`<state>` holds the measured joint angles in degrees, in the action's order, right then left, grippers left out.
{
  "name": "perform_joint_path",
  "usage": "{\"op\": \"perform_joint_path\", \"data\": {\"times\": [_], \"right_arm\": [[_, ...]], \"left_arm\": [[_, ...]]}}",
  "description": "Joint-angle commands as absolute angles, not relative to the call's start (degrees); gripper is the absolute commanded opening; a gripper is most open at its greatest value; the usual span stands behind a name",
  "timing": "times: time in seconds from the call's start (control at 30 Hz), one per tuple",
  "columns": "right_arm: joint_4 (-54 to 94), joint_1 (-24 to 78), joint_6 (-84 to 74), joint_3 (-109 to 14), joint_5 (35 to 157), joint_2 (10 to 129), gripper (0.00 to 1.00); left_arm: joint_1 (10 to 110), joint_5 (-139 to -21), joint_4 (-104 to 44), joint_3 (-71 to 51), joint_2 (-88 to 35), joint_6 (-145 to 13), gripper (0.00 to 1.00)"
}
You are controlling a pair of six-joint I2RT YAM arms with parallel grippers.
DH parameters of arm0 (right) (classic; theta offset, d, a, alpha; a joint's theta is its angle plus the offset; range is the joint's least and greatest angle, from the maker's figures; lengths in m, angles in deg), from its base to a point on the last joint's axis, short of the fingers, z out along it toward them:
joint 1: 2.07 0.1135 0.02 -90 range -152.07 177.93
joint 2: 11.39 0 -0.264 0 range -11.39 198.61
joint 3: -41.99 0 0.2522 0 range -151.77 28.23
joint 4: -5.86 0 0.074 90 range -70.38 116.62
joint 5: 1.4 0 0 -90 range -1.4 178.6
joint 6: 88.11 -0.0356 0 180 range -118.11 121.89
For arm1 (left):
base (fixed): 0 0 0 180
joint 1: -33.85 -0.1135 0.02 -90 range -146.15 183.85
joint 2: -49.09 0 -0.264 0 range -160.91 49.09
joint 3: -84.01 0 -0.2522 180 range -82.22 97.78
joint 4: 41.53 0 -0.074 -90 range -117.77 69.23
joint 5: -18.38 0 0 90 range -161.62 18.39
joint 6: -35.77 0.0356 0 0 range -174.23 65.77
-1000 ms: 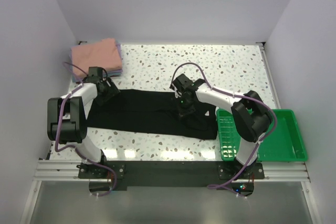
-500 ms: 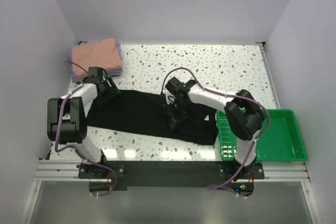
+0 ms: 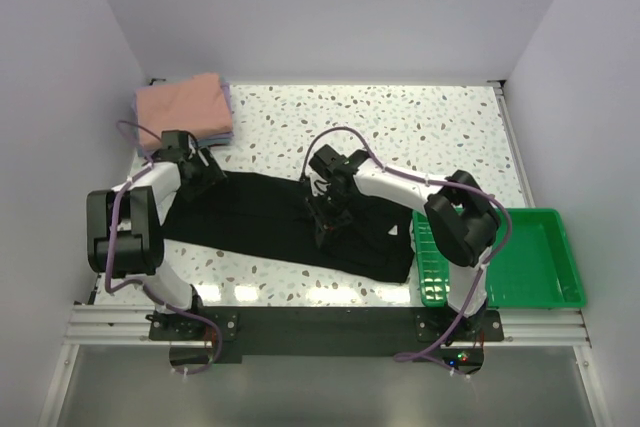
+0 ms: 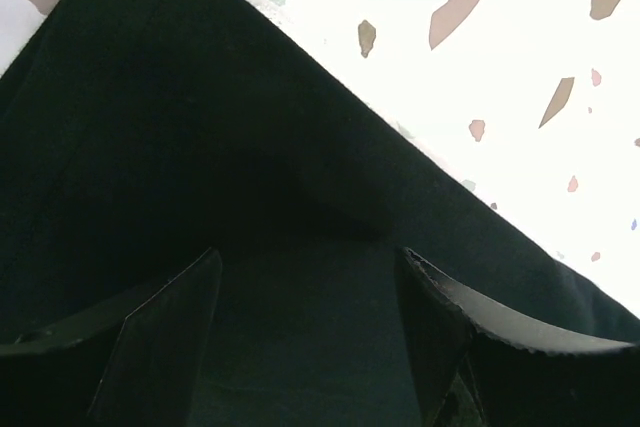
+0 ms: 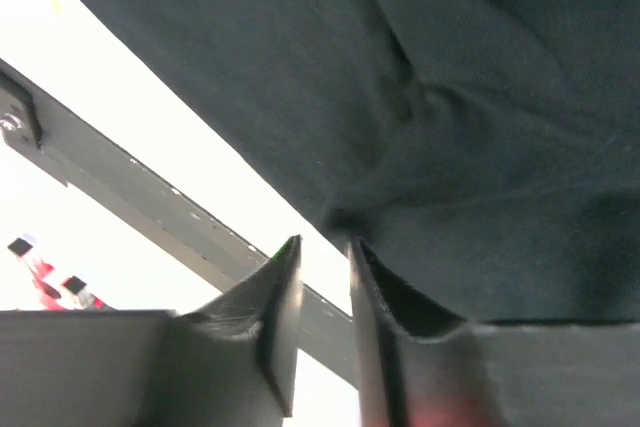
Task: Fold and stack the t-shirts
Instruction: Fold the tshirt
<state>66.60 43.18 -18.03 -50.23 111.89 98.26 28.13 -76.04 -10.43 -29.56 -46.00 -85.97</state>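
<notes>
A black t-shirt point(image 3: 250, 217) lies spread lengthwise across the near half of the speckled table. My left gripper point(image 3: 203, 173) rests at its far left corner, open, with flat black cloth point(image 4: 150, 147) under and between the wide-apart fingers point(image 4: 165, 332). My right gripper point(image 3: 322, 227) hangs over the shirt's middle near its front edge. Its jaws stand a narrow slit apart with nothing between them, and a puckered bit of the black cloth point(image 5: 480, 97) sits just beyond the tips point(image 5: 325, 244). Folded t-shirts are stacked at the far left: salmon-pink point(image 3: 183, 107) on top, lavender point(image 3: 229, 115) under it.
A green plastic tray point(image 3: 545, 259) stands at the near right, its left wall beside the shirt's right end. The dark frame rail point(image 5: 130, 209) of the table's front edge runs just past the right gripper. White walls close in the left, back and right sides.
My right gripper has moved left and nearer along the shirt, dragging a fold of black cloth, and its jaws have just parted off the cloth. The left arm has barely shifted.
</notes>
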Motion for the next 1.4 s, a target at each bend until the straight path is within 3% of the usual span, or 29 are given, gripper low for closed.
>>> {"op": "perform_joint_path", "data": {"times": [0.0, 0.17, 0.37, 0.77, 1.37], "right_arm": [[67.43, 43.28, -18.06, -55.44, 112.24, 97.68, 0.36], [73.14, 42.14, -15.86, -62.99, 108.30, 97.95, 0.47], [73.06, 30.12, -18.32, -63.44, 103.37, 95.66, 0.53], [68.58, 13.32, -17.88, -58.70, 95.37, 96.98, 0.54], [65.50, 9.09, -15.25, -57.73, 96.68, 104.54, 0.51]], "left_arm": [[23.41, -76.79, -7.21, -33.35, -47.42, -84.81, 0.76], [20.23, -76.10, -6.42, -33.71, -45.66, -83.85, 0.76], [20.23, -76.27, -5.19, -33.71, -43.11, -84.98, 0.76], [20.23, -77.32, -6.94, -25.81, -41.61, -88.94, 0.76], [20.14, -73.82, -13.00, -22.81, -45.65, -91.14, 0.75]]}}
